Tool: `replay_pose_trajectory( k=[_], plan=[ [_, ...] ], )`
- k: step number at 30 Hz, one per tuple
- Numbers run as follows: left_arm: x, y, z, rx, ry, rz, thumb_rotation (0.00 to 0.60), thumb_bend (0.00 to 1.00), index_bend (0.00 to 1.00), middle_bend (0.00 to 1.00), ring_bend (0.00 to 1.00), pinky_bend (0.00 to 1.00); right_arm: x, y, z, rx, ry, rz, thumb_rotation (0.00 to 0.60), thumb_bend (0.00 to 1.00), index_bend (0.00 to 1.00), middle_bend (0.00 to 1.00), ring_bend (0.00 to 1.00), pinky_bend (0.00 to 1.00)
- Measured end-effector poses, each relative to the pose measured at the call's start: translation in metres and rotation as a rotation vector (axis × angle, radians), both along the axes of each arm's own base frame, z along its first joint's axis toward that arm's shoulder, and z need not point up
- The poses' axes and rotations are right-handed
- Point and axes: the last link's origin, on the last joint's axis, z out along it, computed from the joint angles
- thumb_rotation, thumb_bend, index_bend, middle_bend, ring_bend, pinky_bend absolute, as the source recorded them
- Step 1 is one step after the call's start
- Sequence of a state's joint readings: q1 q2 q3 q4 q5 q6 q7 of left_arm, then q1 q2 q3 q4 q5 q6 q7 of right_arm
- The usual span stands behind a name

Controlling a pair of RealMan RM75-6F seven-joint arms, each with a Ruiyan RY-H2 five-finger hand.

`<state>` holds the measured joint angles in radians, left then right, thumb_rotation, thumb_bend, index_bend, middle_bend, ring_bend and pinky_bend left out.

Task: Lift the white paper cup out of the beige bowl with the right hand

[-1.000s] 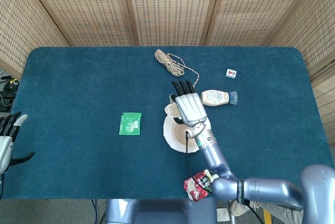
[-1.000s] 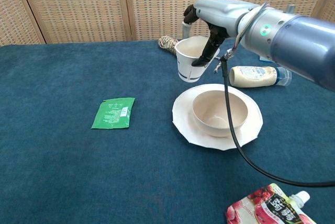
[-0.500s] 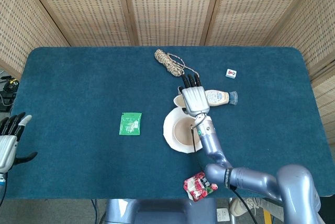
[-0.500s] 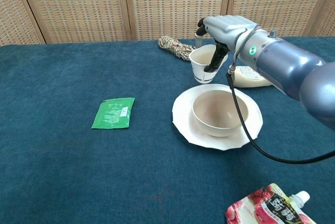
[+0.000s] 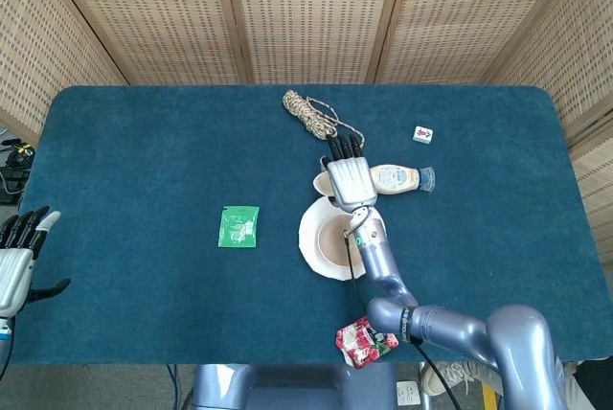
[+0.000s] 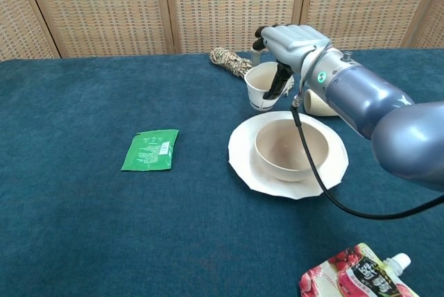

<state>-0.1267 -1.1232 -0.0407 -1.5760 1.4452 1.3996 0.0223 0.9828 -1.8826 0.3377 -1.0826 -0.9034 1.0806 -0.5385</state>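
Table (image 5: 144, 142): one, covered in dark teal cloth, backed by woven screens.

Right hand (image 6: 291, 44): one, silver, held over the far side of the plate, gripping the cup, dark fingers (image 6: 277, 82) and thumb against its outside from opposite sides; a black cable hangs from the wrist across the bowl.

Left hand (image 5: 17, 252): one, at the table's left edge in the head view, holding nothing, fingers straight and slightly apart.

Plate (image 6: 243, 162): one, white, flat on the cloth under the bowl.

Bowl (image 6: 291, 150): one, beige, upright and empty, centred on the plate.

Bottle (image 5: 397, 178): one, cream-coloured, lying on its side just right of the hand, cap pointing right.

Rope (image 5: 306, 113): one coil, tan, behind the cup.

Cup (image 6: 262, 89): one, white paper, plain with a dark printed band near the base, mouth tilted slightly toward the camera, empty. It is out of the bowl, just behind the plate's far rim; whether its base touches the cloth cannot be told.

Pouch (image 6: 350, 273): one, red and pink, at the near edge.

Packet (image 6: 150, 150): one, green, flat, left of the plate.

Tile (image 5: 423, 133): one, small, white, far right.
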Motion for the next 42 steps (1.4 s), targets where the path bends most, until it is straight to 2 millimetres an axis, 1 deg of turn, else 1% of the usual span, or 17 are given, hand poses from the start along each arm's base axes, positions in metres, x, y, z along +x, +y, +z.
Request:
replay_pose_trajectory(
  k=[4,8,13,17,21,24,27,30,33,35,36,38,39,40,42],
  plan=[
    [0.000,0.000,0.000,-0.004,-0.003,-0.002,0.600,0.00,0.00,0.00,0.00,0.00,0.002,0.000,-0.007,0.008,0.006,0.005,0.600,0.27,0.45,0.12,0.00,0.07],
    [0.001,-0.001,-0.001,-0.009,-0.002,-0.004,0.600,0.00,0.00,0.00,0.00,0.00,0.002,0.001,-0.011,0.019,0.019,0.005,0.600,0.23,0.36,0.08,0.00,0.07],
    [0.000,0.000,-0.001,-0.011,-0.001,-0.002,0.600,0.00,0.00,0.00,0.00,0.00,0.006,0.003,-0.009,0.018,0.009,0.012,0.600,0.21,0.28,0.05,0.00,0.06],
    [0.000,0.000,-0.002,-0.014,0.002,0.000,0.600,0.00,0.00,0.00,0.00,0.00,0.010,0.004,-0.003,0.012,0.007,0.022,0.600,0.20,0.23,0.03,0.00,0.06],
    [0.001,0.000,-0.001,-0.013,0.001,-0.001,0.600,0.00,0.00,0.00,0.00,0.00,0.014,0.008,0.006,-0.002,0.003,0.039,0.600,0.20,0.23,0.02,0.00,0.06],
    [0.000,0.000,-0.001,-0.012,0.001,0.001,0.600,0.00,0.00,0.00,0.00,0.00,0.016,0.011,0.017,-0.019,-0.004,0.056,0.600,0.20,0.22,0.01,0.00,0.06],
    [0.000,0.000,-0.001,-0.012,-0.001,0.001,0.600,0.00,0.00,0.00,0.00,0.00,0.017,0.017,0.031,-0.035,-0.026,0.064,0.600,0.20,0.21,0.00,0.00,0.06],
    [0.000,0.000,0.001,-0.004,-0.005,-0.001,0.600,0.00,0.00,0.00,0.00,0.00,0.012,0.029,0.048,-0.045,-0.058,0.067,0.600,0.20,0.21,0.00,0.00,0.05],
    [0.000,0.000,0.002,0.002,-0.004,-0.002,0.600,0.00,0.00,0.00,0.00,0.00,-0.001,0.046,0.072,-0.053,-0.067,0.075,0.600,0.20,0.20,0.00,0.00,0.04],
    [-0.001,0.000,0.001,0.002,0.001,0.003,0.600,0.00,0.00,0.00,0.00,0.00,-0.019,0.063,0.091,-0.070,-0.058,0.084,0.600,0.20,0.18,0.00,0.00,0.02],
    [-0.001,0.000,0.001,0.002,0.003,0.004,0.600,0.00,0.00,0.00,0.00,0.00,-0.030,0.071,0.100,-0.081,-0.050,0.086,0.600,0.20,0.17,0.00,0.00,0.02],
    [-0.001,0.001,-0.001,0.003,0.007,0.006,0.600,0.00,0.00,0.00,0.00,0.00,-0.057,0.091,0.116,-0.099,-0.026,0.088,0.600,0.20,0.15,0.00,0.00,0.00],
    [-0.001,0.001,-0.001,0.003,0.009,0.006,0.600,0.00,0.00,0.00,0.00,0.00,-0.069,0.101,0.121,-0.102,-0.017,0.086,0.600,0.20,0.15,0.00,0.00,0.00],
    [-0.001,0.000,-0.002,0.003,0.012,0.005,0.600,0.00,0.00,0.00,0.00,0.00,-0.085,0.116,0.128,-0.102,-0.010,0.080,0.600,0.20,0.14,0.00,0.00,0.00],
    [-0.001,0.000,-0.003,0.001,0.016,0.005,0.600,0.00,0.00,0.00,0.00,0.00,-0.105,0.136,0.135,-0.101,-0.016,0.063,0.600,0.20,0.14,0.00,0.00,0.00]
  ],
)
